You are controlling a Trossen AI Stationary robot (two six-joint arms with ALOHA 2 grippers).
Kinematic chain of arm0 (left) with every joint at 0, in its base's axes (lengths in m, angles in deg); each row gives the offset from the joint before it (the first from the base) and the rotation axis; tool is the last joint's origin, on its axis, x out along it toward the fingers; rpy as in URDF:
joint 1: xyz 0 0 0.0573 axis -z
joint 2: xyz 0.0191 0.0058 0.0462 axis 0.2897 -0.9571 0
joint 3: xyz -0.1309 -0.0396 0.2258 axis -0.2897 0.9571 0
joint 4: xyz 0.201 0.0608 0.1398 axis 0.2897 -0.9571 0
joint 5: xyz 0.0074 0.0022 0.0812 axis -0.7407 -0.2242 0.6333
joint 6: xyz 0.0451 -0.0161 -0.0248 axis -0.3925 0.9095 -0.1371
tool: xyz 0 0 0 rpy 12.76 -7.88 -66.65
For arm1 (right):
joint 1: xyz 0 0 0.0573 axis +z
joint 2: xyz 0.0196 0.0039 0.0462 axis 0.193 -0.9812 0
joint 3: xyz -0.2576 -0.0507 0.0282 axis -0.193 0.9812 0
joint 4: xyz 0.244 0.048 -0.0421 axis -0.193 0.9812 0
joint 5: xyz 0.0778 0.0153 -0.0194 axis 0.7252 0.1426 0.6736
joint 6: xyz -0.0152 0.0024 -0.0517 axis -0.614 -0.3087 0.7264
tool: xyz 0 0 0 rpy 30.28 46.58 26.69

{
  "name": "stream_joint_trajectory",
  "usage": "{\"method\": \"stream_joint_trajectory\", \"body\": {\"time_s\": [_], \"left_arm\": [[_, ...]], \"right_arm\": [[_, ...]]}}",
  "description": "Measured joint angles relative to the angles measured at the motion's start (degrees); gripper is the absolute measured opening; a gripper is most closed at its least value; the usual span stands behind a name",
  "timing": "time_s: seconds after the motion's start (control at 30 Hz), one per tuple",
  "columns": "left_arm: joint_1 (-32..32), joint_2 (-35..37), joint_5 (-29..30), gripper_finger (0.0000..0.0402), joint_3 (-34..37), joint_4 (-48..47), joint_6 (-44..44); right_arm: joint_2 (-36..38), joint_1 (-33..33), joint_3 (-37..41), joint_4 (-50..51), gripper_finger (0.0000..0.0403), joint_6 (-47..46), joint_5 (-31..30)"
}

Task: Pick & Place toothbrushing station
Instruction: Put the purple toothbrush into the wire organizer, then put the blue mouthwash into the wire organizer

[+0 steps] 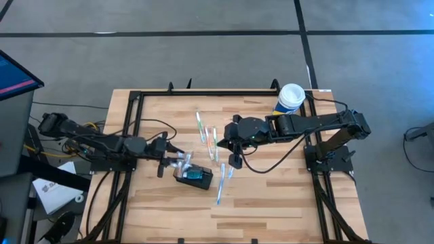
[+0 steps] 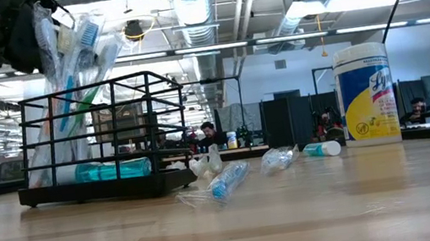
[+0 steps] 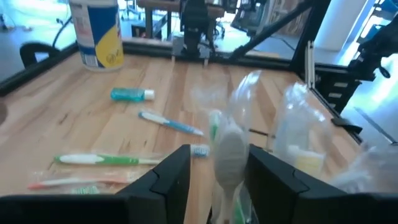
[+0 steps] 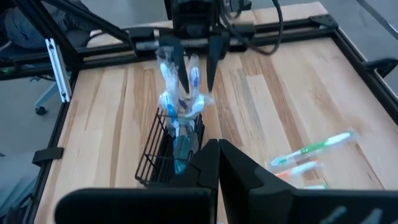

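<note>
The toothbrushing station [image 1: 194,176] is a black wire rack [image 2: 102,137] that stands on the table left of centre. Wrapped toothbrushes [image 2: 70,65] stick up out of it, and a teal tube [image 2: 103,170] lies on its floor. My left gripper [image 3: 224,180] is level with the brushes' upper ends and open. One wrapped brush [image 3: 229,152] stands between its fingers. My right gripper [image 1: 234,161] hangs shut above the table's middle, to the right of the rack, with nothing in it [image 4: 217,158]. My left gripper comes in level from the table's left, with a finger [image 3: 270,177] on either side of the wrapped brush's upper end [image 3: 231,140]. I cannot tell whether a finger touches the wrapper. The brush stands upright with its lower end in the rack.
Loose wrapped toothbrushes [image 1: 207,134] lie at the table's middle and others [image 1: 222,184] just right of the rack. A small teal bottle [image 3: 132,94] lies farther off. A yellow-and-white wipes canister [image 1: 290,98] stands at the far right corner. A black rail [image 1: 135,95] frames the table.
</note>
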Motion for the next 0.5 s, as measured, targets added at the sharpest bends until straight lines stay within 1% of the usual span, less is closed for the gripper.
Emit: {"method": "stream_joint_trajectory", "body": {"time_s": [0.17,0.33,0.5], "left_arm": [[0.0,2.94,0.22,0.0141,0.0,0.01,-0.92],[0.0,5.04,0.22,0.0141,0.0,-0.02,-2.42],[0.0,6.7,0.25,0.014,0.0,0.0,-3.86]], "right_arm": [[0.0,-0.57,0.0,3.31,0.0,-1.61,-0.06],[0.0,-1.56,0.06,8.82,0.0,-3.69,-0.19],[0.0,-3.3,2.8,11.93,0.0,-7.79,-0.21]]}}
